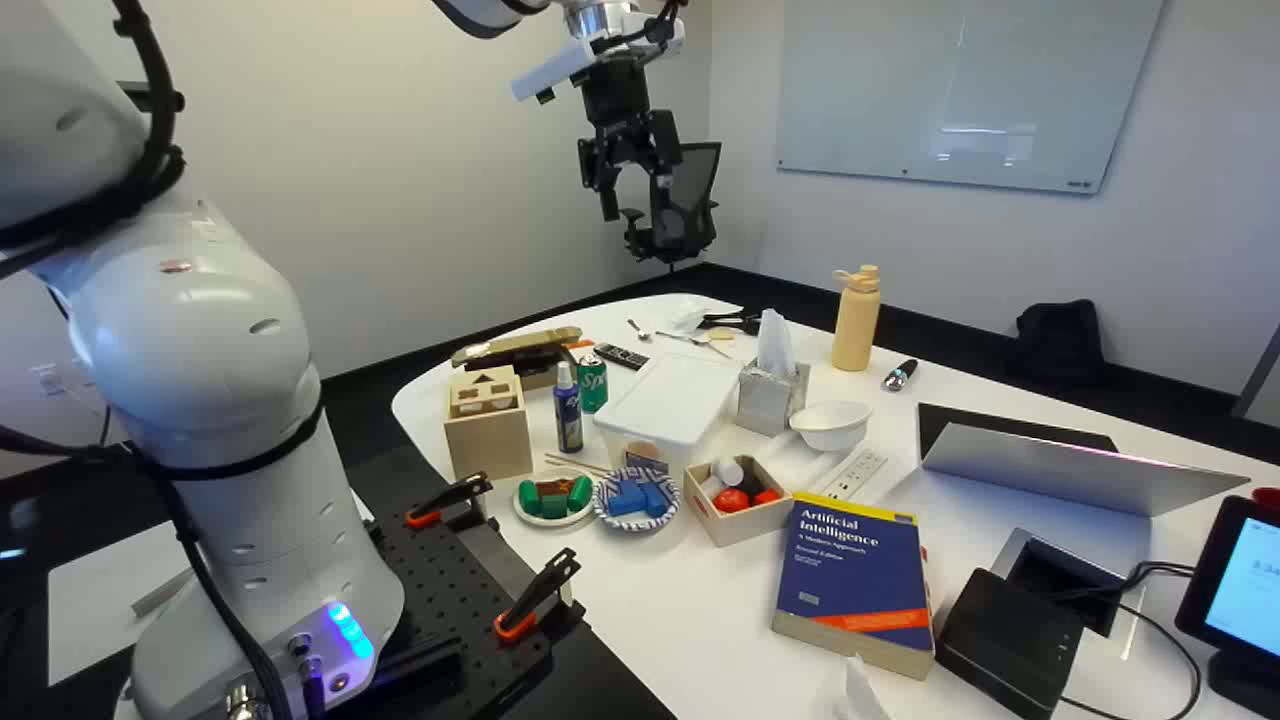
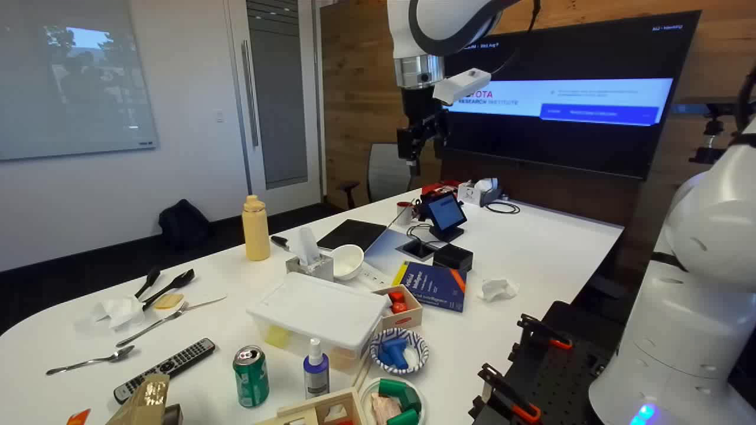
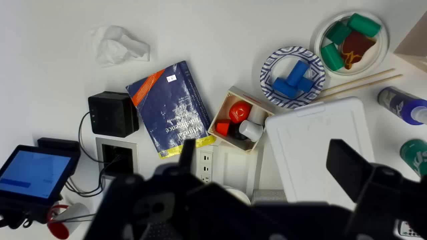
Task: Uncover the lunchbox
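Note:
The lunchbox is a clear plastic box with a flat white lid (image 1: 672, 398) on top. The lid also shows in an exterior view (image 2: 322, 307) and in the wrist view (image 3: 320, 133). The lid lies flat and covers the box; the clear walls (image 2: 301, 343) show blurred yellow and tan things inside. My gripper (image 1: 635, 212) is open and empty, high above the table in both exterior views (image 2: 413, 168). In the wrist view my gripper's fingers (image 3: 261, 146) are wide apart, and the right one overlaps the lid. Nothing is touched.
Close around the lunchbox stand a tissue box (image 1: 775, 398), a white bowl (image 1: 832, 425), a wooden box (image 1: 738, 515), a patterned bowl (image 3: 267, 75), a spray bottle (image 1: 568, 410) and a green can (image 2: 251, 378). A blue book (image 3: 170, 106) and yellow bottle (image 2: 256, 230) are further off.

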Controlling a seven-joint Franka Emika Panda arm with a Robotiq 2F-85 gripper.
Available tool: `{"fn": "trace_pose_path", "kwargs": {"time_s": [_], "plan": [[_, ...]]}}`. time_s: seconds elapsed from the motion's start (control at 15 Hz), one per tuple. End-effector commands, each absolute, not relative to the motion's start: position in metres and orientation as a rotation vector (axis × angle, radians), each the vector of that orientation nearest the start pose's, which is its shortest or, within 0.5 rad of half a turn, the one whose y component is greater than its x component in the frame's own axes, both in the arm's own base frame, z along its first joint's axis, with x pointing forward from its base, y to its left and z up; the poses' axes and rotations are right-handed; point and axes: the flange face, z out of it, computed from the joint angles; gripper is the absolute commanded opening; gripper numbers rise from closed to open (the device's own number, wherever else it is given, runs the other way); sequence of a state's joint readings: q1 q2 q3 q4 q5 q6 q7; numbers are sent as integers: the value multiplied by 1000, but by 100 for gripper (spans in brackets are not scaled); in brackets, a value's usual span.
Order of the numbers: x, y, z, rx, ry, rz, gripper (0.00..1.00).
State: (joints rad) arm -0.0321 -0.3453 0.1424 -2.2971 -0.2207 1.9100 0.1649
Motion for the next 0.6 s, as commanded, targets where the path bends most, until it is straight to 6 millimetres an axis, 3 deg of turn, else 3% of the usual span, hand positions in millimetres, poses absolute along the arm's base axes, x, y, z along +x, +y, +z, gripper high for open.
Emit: {"fn": "trace_pose_path", "kwargs": {"time_s": [0.0,0.27,0.53], "plan": [[441,37,483,-3400,-25,23,100],[445,49,421,-3276,280,83,100],[437,79,345,-3133,632,55,100]]}}
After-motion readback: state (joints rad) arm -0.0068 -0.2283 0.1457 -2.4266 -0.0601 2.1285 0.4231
